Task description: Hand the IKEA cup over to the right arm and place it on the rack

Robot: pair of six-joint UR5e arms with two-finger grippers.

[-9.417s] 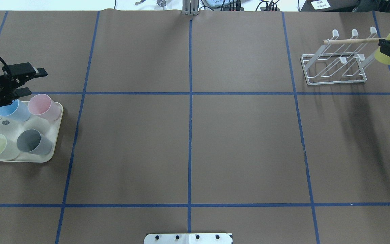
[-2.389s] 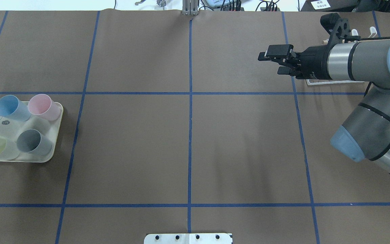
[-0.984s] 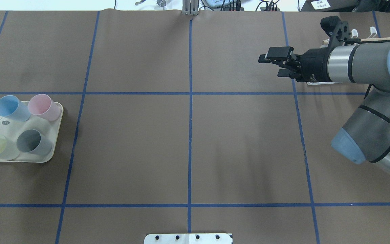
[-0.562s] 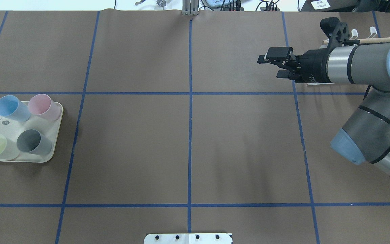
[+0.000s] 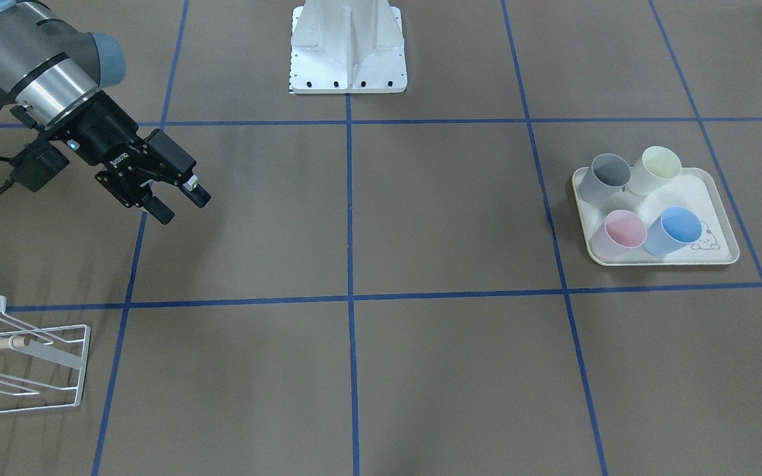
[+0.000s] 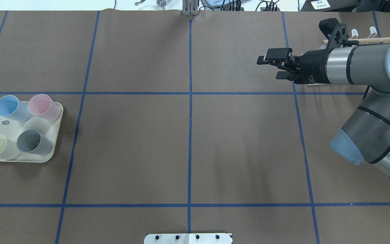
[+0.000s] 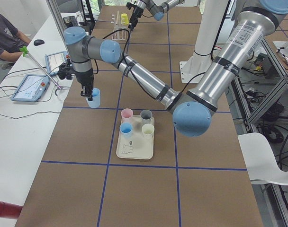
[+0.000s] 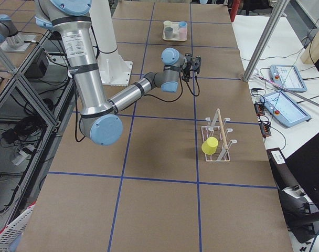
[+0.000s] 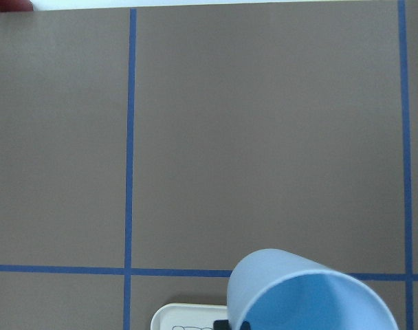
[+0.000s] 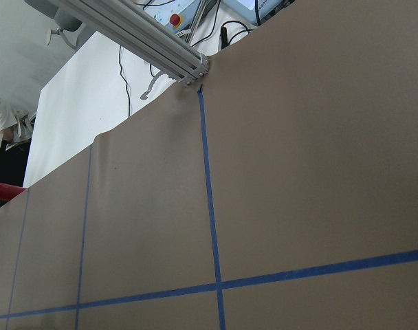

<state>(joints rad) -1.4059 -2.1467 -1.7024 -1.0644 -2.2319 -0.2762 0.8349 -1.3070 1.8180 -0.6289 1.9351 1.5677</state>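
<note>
My left gripper clamps the smooth, tapered pale-blue cup above the worktop's far left corner. My right gripper stands wide apart, empty. White wire rack: far right corner.

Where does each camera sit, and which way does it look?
Front: across the table, facing the base; right tool shows.
Overhead: behind the robot, looking down; right arm, tray.
Left side: table's left end; left arm near, blue cup at its tip.
Right side: other end; right arm near, rack.
Left wrist: down past the blue cup.
Right wrist: along the table; no arm shows.
Front and overhead share the tray.
</note>
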